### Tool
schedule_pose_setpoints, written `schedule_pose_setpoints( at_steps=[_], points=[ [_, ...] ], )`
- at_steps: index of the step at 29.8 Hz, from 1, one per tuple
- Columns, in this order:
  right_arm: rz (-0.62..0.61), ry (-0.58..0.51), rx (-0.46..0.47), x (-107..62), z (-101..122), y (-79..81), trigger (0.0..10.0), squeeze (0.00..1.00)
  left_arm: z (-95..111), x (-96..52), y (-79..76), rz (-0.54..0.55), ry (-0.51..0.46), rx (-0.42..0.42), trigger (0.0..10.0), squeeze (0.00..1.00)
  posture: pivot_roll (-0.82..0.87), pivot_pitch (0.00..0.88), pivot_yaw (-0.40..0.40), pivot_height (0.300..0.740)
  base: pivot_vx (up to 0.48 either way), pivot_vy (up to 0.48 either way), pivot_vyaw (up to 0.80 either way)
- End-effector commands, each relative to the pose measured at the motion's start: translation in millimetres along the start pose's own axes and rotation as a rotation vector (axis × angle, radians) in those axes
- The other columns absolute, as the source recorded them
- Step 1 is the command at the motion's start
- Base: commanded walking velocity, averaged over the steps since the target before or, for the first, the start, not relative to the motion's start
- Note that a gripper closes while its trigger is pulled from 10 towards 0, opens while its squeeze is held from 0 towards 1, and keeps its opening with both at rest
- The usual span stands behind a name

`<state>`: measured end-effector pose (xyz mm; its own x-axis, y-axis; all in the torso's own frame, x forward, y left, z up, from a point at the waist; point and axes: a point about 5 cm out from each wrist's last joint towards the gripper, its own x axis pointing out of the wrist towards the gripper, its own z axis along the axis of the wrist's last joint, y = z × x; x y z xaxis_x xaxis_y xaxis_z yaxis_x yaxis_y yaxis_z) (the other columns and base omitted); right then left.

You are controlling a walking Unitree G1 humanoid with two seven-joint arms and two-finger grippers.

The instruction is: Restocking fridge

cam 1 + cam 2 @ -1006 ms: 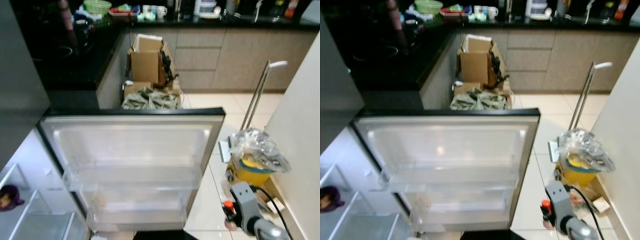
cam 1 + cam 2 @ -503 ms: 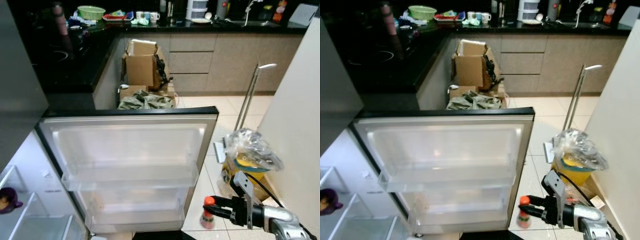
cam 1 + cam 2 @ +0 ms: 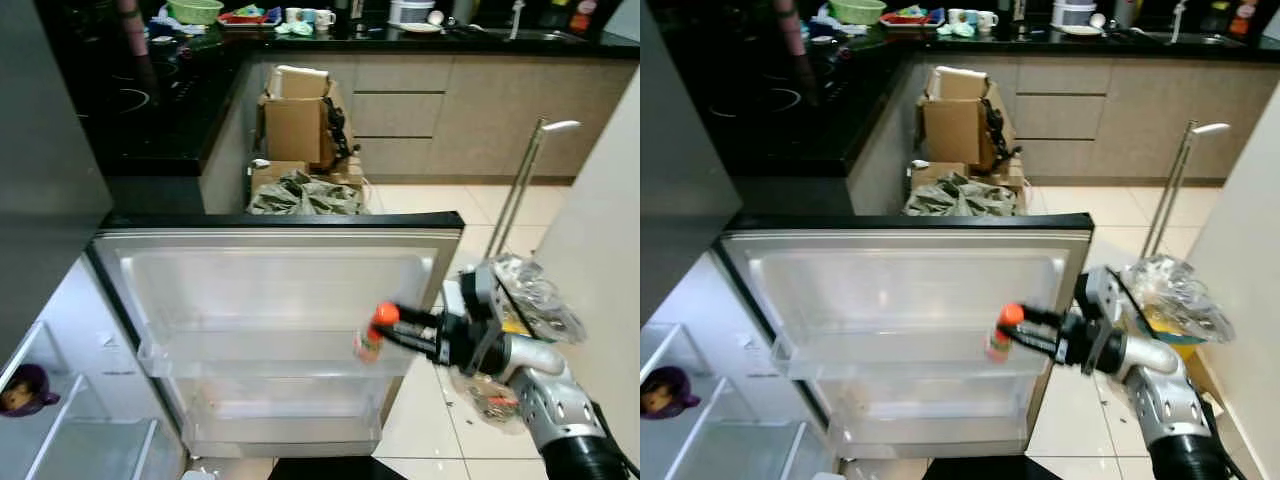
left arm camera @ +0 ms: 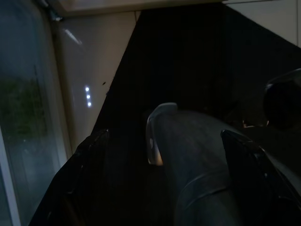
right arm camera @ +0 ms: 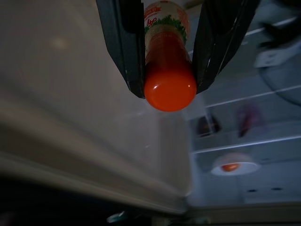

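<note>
My right gripper (image 3: 392, 327) is shut on a small sauce bottle (image 3: 373, 331) with an orange-red cap and a green-and-white label. It holds the bottle in front of the open fridge door (image 3: 280, 260), near the right end of the upper door shelf (image 3: 270, 352). In the right wrist view the cap (image 5: 170, 87) sits squeezed between the two black fingers (image 5: 121, 42), with the pale door wall behind. My left gripper (image 4: 164, 141) hangs in the dark; two dim fingers (image 4: 87, 155) show.
Fridge interior shelves (image 3: 60, 440) lie at lower left, with a purple item (image 3: 22, 388) on one. A yellow bucket holding a plastic bag (image 3: 535, 300) stands right of the door beside a white wall. Cardboard boxes (image 3: 298, 120) and black counters (image 3: 150, 100) lie beyond.
My right arm has lifted the bottle from low near the floor up and to the left, to the door's upper shelf. The camera shifted slightly.
</note>
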<state>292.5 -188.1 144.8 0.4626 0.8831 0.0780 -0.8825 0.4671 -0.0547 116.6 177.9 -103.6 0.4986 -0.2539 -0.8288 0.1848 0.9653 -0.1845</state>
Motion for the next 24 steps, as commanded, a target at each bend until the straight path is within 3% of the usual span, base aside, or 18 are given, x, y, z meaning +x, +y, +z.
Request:
schedule_pose_setpoints(
  at_steps=[1,2,4,5,8,11,13,17,18,19,21,23,24],
  points=[
    [-0.037,0.016,-0.039,6.0,1.4,-1.3,10.0,0.0,3.9,-1.5,4.6,0.007,-0.042,-0.027,10.0,0.0,-0.06,0.0,-0.016,0.74,0.0,0.0,0.0],
    [-0.037,0.016,-0.039,6.0,1.4,-1.3,10.0,0.0,3.9,-1.5,4.6,0.007,-0.042,-0.027,10.0,0.0,-0.06,0.0,-0.016,0.74,0.0,0.0,0.0],
    [-0.065,0.042,-0.062,12.0,-0.3,-3.0,10.0,0.0,28.1,-2.1,16.2,0.036,-0.176,-0.076,10.0,0.0,-0.06,0.0,-0.016,0.74,0.0,0.0,0.0],
    [-0.065,0.042,-0.062,12.0,-0.3,-3.0,10.0,0.0,28.1,-2.1,16.2,0.036,-0.176,-0.076,10.0,0.0,-0.06,0.0,-0.016,0.74,0.0,0.0,0.0],
    [-0.123,0.092,-0.104,18.6,-4.1,-8.7,10.0,0.0,62.1,-8.4,37.6,0.077,-0.34,-0.095,10.0,0.0,-0.05,0.0,-0.021,0.74,0.0,0.0,0.0],
    [-0.13,0.098,-0.114,20.3,-4.0,-9.6,10.0,0.0,69.6,-10.4,41.7,0.073,-0.374,-0.087,10.0,0.0,-0.05,0.0,-0.019,0.74,0.0,0.0,0.0],
    [-0.185,0.108,-0.136,23.7,-3.2,-14.8,10.0,0.0,91.0,-15.6,44.9,-0.008,-0.472,-0.032,10.0,0.0,-0.05,0.0,-0.019,0.74,0.0,0.0,0.0],
    [-0.201,0.109,-0.142,24.5,-2.7,-16.2,10.0,0.0,97.0,-17.2,45.1,-0.036,-0.499,-0.01,10.0,0.0,-0.05,0.0,-0.019,0.74,0.0,0.0,0.0],
    [-0.226,0.121,-0.15,24.4,-2.9,-18.4,10.0,0.0,106.3,-21.1,45.8,-0.076,-0.539,0.051,10.0,0.0,-0.04,0.007,-0.015,0.74,0.0,0.0,0.0],
    [-0.226,0.121,-0.15,24.4,-2.9,-18.4,10.0,0.0,106.3,-21.1,45.8,-0.076,-0.539,0.051,10.0,0.0,-0.04,0.007,-0.015,0.74,0.0,0.0,0.0],
    [-0.276,0.147,-0.162,22.4,-3.0,-23.2,10.0,0.0,126.3,-32.9,50.8,-0.149,-0.646,0.127,10.0,0.0,-0.04,0.007,-0.015,0.74,0.0,0.0,0.0],
    [-0.293,0.155,-0.164,21.7,-3.2,-24.9,10.0,0.0,132.7,-37.4,52.3,-0.177,-0.683,0.147,10.0,0.0,-0.04,0.007,-0.015,0.74,0.0,0.0,0.0],
    [-0.319,0.193,-0.169,20.1,-6.6,-28.6,10.0,0.0,149.6,-50.8,52.5,-0.274,-0.786,0.181,10.0,0.0,-0.05,0.007,-0.02,0.74,0.0,0.0,0.0]
  ],
)
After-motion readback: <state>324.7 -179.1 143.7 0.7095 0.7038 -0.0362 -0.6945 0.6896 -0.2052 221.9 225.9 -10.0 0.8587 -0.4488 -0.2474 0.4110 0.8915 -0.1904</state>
